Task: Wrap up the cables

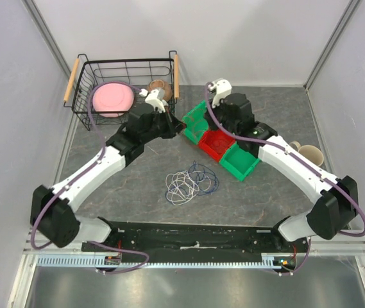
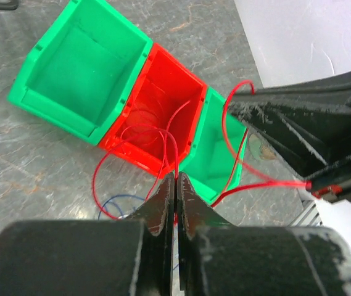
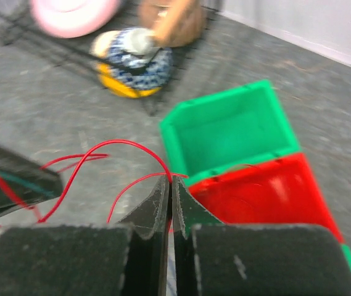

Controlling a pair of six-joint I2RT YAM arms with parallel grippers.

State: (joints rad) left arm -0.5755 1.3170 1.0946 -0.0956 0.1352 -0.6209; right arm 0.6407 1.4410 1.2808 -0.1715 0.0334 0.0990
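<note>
Red cable (image 3: 126, 142) strung between both arms over the bins, toward the desk's far edge. Left fingers (image 2: 161, 203) and right fingers (image 3: 153, 209) both clenched on it. I judge coiling is under way; next I need even loops, no snags. Loose cables (image 1: 188, 183) lie mid-desk. Red bin (image 2: 181, 66) under the loops, green bins (image 2: 82, 74) empty. Basket (image 1: 105, 64), far-left corner, holds a pink plate (image 1: 113, 99).

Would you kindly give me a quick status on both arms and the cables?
Left gripper, right gripper: jaws shut on red cable, strung between them. Other cables loose on table. Bins close beneath; nothing blocking.
</note>
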